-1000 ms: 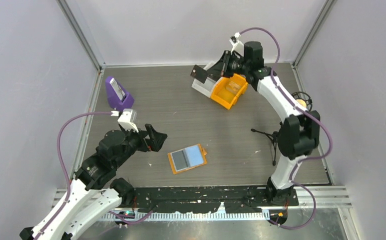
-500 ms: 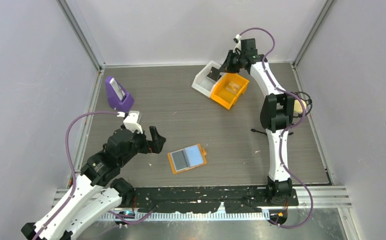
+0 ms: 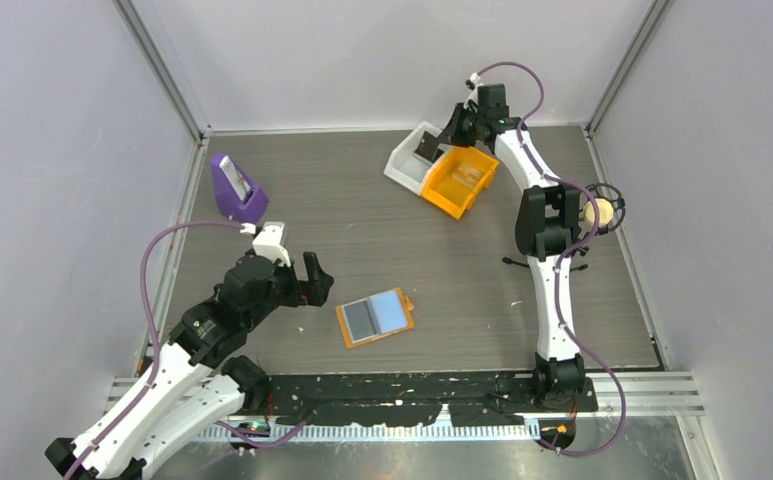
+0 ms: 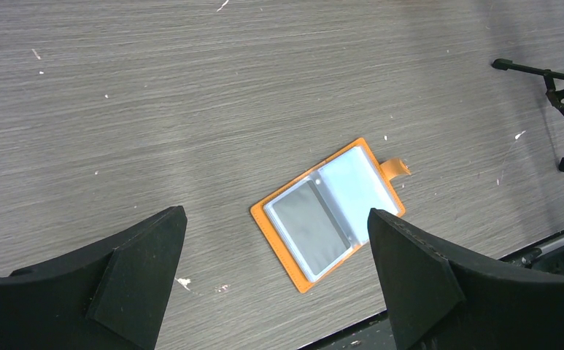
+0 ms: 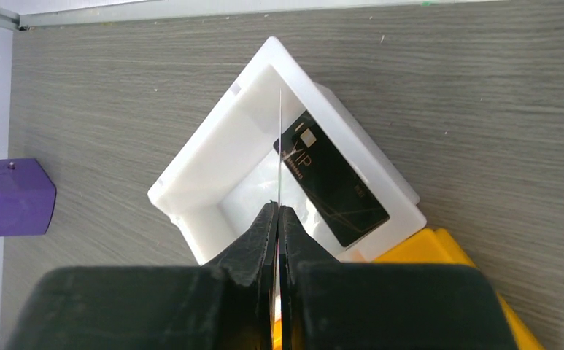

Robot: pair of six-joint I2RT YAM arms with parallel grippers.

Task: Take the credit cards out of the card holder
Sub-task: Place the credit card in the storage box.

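Note:
The orange card holder (image 3: 375, 317) lies open on the table, light blue panels up, with a grey card (image 4: 311, 226) in its left pocket. It also shows in the left wrist view (image 4: 359, 186). My left gripper (image 3: 312, 278) is open and empty, hovering above and just left of the holder (image 4: 274, 213). My right gripper (image 3: 442, 138) is shut on a dark card (image 3: 425, 148), seen edge-on in the right wrist view (image 5: 281, 146), over the white bin (image 5: 213, 146). A black card (image 5: 333, 188) lies inside that bin.
An orange plastic bin (image 3: 459, 180) touches the white bin (image 3: 407, 160) on its right. A purple stand (image 3: 234, 190) is at the left. A small black tripod (image 3: 537, 270) stands right of the holder, near the right arm.
My right gripper has carried the dark card down toward the white bin. The left gripper has shifted only slightly.

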